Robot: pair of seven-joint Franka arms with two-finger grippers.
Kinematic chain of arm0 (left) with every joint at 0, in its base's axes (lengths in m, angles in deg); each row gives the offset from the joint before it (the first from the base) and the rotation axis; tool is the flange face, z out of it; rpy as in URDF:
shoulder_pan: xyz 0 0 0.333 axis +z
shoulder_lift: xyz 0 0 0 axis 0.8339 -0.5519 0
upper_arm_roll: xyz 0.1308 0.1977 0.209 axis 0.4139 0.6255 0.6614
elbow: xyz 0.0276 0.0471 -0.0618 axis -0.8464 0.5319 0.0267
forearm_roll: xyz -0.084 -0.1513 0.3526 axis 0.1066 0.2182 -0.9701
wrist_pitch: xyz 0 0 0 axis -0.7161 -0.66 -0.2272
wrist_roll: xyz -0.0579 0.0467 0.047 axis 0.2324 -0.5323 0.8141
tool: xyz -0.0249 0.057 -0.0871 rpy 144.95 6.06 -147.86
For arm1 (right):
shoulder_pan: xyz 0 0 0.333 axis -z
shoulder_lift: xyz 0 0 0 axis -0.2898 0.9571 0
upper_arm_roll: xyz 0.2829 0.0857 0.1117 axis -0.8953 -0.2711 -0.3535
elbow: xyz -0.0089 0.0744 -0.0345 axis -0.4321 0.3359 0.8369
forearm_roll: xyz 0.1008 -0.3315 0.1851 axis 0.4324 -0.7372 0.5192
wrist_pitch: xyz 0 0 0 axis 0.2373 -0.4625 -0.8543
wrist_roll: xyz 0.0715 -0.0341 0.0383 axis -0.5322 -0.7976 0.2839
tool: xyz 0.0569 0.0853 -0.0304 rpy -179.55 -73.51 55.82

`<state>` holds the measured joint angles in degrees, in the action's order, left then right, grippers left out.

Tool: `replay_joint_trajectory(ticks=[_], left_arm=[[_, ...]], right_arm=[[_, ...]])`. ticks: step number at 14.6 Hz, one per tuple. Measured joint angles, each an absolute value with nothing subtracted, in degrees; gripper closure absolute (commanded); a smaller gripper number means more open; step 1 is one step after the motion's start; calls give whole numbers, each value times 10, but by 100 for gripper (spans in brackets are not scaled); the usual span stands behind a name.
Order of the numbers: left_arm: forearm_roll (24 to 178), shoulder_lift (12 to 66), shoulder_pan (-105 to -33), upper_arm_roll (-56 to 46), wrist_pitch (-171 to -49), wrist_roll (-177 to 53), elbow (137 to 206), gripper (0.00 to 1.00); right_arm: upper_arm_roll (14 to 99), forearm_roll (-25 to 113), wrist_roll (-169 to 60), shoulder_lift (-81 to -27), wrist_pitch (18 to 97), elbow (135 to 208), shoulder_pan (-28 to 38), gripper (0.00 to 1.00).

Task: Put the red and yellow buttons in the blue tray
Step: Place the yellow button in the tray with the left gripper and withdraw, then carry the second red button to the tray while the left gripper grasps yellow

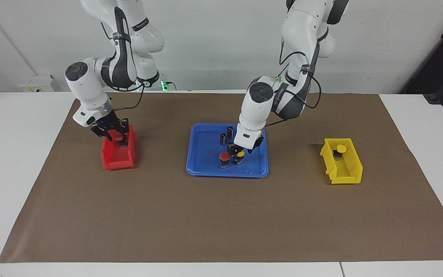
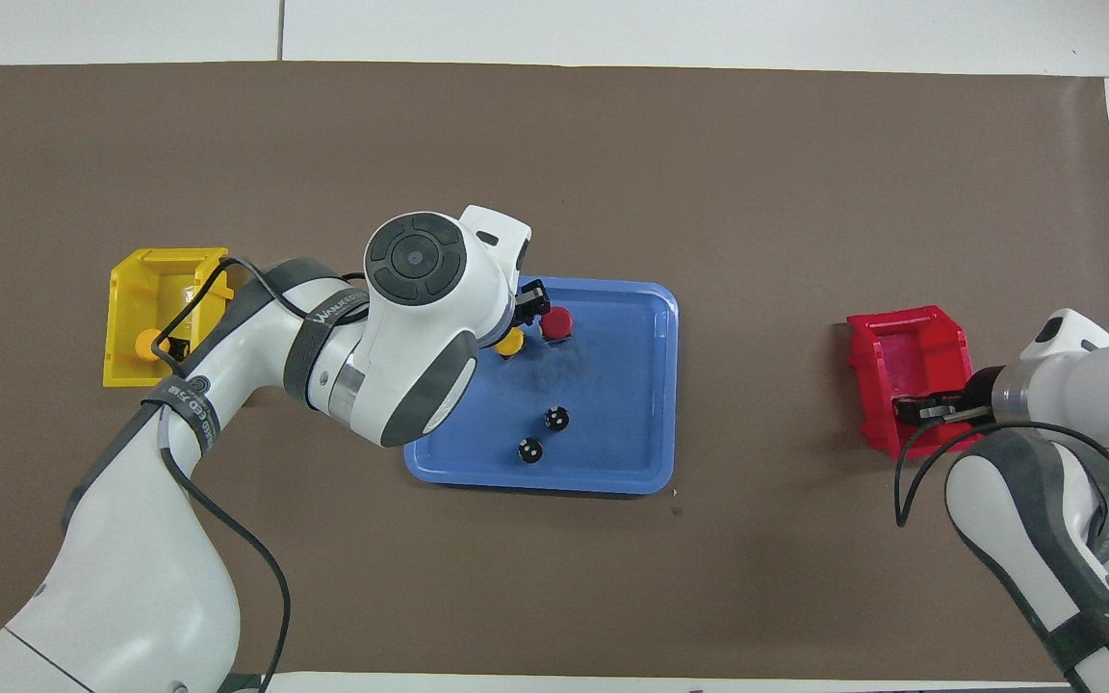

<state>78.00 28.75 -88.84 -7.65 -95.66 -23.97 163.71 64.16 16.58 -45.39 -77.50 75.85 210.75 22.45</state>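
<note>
While two black cylinders [image 1: 226, 134] crowd it, blue tray [image 1: 206, 169] holds buttons.

You see two arms [image 1: 90, 82] with glossy white shells and dark grey joint bands. Above each gripper [image 1: 113, 129] sits a round dark grey cap with raised pads. Black cables loop along the forearms, held by black straps with white lettering. Gripper fingers [image 2: 940, 412] are black. Green lights glow at both bases.

Two buttons [image 1: 231, 157] in blue tray [image 1: 202, 161]
</note>
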Motion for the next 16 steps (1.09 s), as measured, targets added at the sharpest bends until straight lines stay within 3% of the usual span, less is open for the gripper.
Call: replay_joint_trajectory(ticks=[1,2,6,10,12,16], left_arm=[[780,294,-888,-74,-935,-240,1626,0],[778,306,-884,-72,-905,-241,1617,0],[773,375,-813,-65,-769,-380,1599,0],[772,405,-710,-61,-672,-590,1572,0],[772,419,-655,-59,-652,-690,1567,0],[741,435,-577,-58,-615,-828,1545,0]], right_arm=[[642,166,-454,-775,758,2108,224,69],[642,166,-454,-775,759,2108,224,73],[641,166,-454,-774,735,2086,224,73],[632,167,-479,-748,570,1931,215,73],[631,168,-557,-714,508,1829,169,74],[624,168,-805,-638,512,1709,11,74]])
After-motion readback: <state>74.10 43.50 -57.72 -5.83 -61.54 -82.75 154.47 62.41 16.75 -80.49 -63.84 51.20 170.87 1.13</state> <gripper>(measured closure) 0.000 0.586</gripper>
